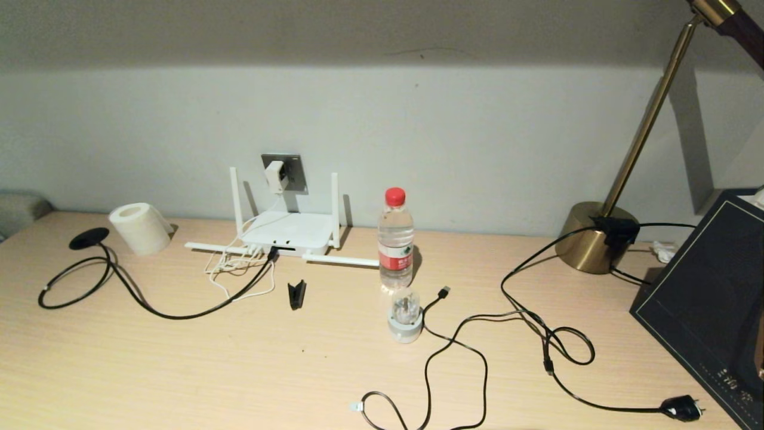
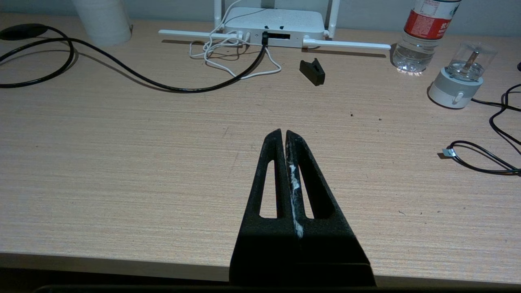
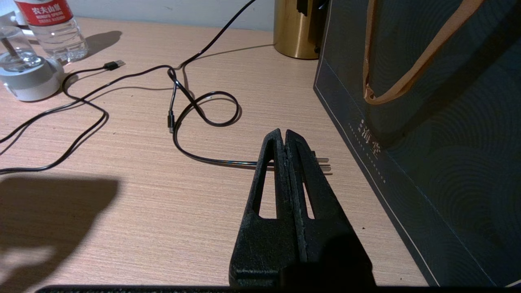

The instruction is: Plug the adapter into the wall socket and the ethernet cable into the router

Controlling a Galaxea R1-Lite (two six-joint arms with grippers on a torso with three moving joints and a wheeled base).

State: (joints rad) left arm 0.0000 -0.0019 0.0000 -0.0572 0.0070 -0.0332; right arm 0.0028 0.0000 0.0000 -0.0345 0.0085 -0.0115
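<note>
Small white cube adapter (image 1: 274, 175) sits in grey metallic wall socket (image 1: 284, 173); thin black ethernet cable (image 1: 179, 313) reaches flat white four-antenna router (image 1: 290, 233), far ahead of nearer left gripper (image 2: 283, 134); both grippers, right gripper (image 3: 283, 133) included, closed, empty.

dim desk against a pale wall

i see a light wood-grain desk (image 1: 179, 370) pushed up to a plain pale wall (image 1: 477, 131). a brass lamp (image 1: 597, 242) stands at the right; shadow covers the wall's upper band.

The mains plug (image 3: 321, 162) hides behind the right gripper (image 3: 283, 134), prongs peeking at three o'clock; the lamp (image 1: 650, 113) head is cropped.
</note>
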